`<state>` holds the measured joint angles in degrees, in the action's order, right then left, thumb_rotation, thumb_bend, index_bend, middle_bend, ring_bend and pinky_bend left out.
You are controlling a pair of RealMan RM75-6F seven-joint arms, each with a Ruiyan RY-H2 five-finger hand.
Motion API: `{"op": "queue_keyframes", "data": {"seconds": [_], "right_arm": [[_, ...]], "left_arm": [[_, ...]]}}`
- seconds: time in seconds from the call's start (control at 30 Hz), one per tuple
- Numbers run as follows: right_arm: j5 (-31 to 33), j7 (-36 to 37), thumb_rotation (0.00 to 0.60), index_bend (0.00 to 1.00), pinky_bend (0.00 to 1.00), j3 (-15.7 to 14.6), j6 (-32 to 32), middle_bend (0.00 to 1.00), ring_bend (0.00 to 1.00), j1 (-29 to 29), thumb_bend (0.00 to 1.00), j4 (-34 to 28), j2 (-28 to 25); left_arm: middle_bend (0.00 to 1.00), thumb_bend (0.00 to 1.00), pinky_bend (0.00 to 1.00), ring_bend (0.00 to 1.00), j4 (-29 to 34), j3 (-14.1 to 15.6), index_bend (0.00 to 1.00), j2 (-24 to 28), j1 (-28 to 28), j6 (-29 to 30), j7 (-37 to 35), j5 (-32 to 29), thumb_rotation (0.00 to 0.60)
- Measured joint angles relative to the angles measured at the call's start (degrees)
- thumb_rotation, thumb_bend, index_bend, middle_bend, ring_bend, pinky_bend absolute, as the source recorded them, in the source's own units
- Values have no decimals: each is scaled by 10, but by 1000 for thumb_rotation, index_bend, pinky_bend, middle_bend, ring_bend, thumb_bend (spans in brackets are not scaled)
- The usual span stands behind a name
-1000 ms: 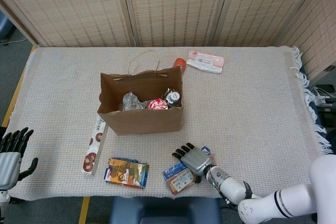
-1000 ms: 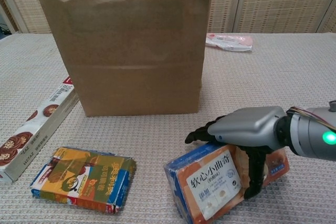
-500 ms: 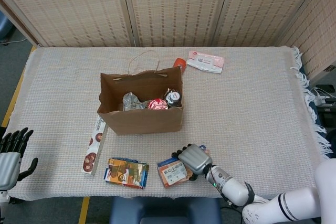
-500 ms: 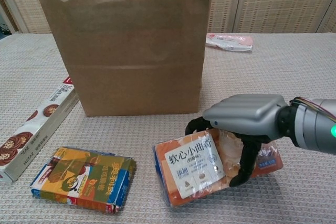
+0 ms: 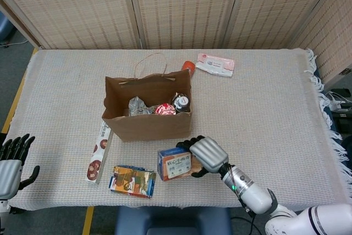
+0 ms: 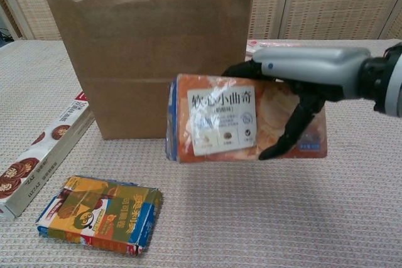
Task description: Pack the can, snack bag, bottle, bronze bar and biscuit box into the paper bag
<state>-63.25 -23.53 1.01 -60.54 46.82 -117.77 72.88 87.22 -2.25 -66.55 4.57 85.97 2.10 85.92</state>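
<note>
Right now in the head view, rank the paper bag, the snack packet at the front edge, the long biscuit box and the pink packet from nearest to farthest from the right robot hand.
1. Paper bag, just behind the right robot hand.
2. Snack packet, front, to its left.
3. Long biscuit box, further left, beside the bag.
4. Pink packet, far back of the table.

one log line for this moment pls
right robot hand: holds snack bag lifted | paper bag: upright, open | left robot hand: idle, open

Biscuit box [image 6: 245,127] in robot hand [image 6: 295,86]
</note>
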Motion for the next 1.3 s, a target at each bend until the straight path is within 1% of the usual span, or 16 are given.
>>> {"op": "queue_keyframes", "data": {"seconds": [0.13,0.23,0.3,0.33,0.43,0.5,0.53,0.6,0.73,0.83,0.97,1.1,1.13,1.2,1.23,1.3], "right_arm": [[-44,55,600,729,975,55,-48,700,782,-16,466,-36,-37],[-57,66,600,728,974,98,-83,700,779,-21,465,-50,-46],[-58,62,600,725,972,124,-100,700,775,-20,464,-55,-44],[-55,54,600,724,970,141,-110,700,772,-17,464,-57,-41],[-38,22,600,721,968,175,-125,700,769,-1,464,-56,-23],[-27,-4,600,720,966,189,-132,700,768,13,465,-48,-6],[-18,-28,600,720,964,200,-138,700,767,28,464,-36,13],[-8,-51,600,720,962,211,-144,700,765,44,464,-18,34],[18,-100,600,720,959,245,-161,700,761,90,464,50,100],[36,-121,600,717,957,268,-174,700,758,121,464,103,145],[63,-154,600,692,937,280,-179,700,742,151,464,162,184],[93,-190,600,595,837,272,-172,693,663,165,461,192,204],[102,-199,600,545,795,266,-169,666,620,167,441,197,208],[116,-210,600,373,651,260,-164,540,462,168,343,200,212],[127,-216,600,250,546,258,-160,443,348,169,278,199,213],[146,-227,600,75,375,256,-155,288,182,170,193,196,213]], "left_arm": [[0,395,0,0,1,0,46,0,0,0,1,0,600],[0,395,0,0,1,0,46,0,0,0,2,0,600],[0,396,0,0,1,0,46,0,0,0,1,0,600],[0,395,0,0,1,0,46,0,0,0,1,0,600],[0,394,0,0,1,0,46,1,0,-1,0,0,600],[0,394,0,0,0,0,46,1,0,-1,-2,0,600],[0,394,0,0,0,0,46,1,0,-1,-2,0,600],[0,395,0,0,0,0,46,1,1,-2,-5,0,600],[0,394,0,0,-1,0,46,2,1,-3,-9,0,600],[0,394,0,0,-1,0,46,3,2,-4,-12,0,600],[0,394,0,0,-1,1,46,4,2,-6,-14,0,600],[0,393,0,0,-2,1,46,4,2,-5,-15,1,600],[0,393,0,0,-2,1,46,4,2,-5,-15,1,600],[0,393,0,0,-2,1,46,4,2,-5,-15,1,600],[0,393,0,0,-2,1,46,4,2,-5,-14,1,600],[0,394,0,0,-3,1,46,4,2,-4,-13,1,600]]}}
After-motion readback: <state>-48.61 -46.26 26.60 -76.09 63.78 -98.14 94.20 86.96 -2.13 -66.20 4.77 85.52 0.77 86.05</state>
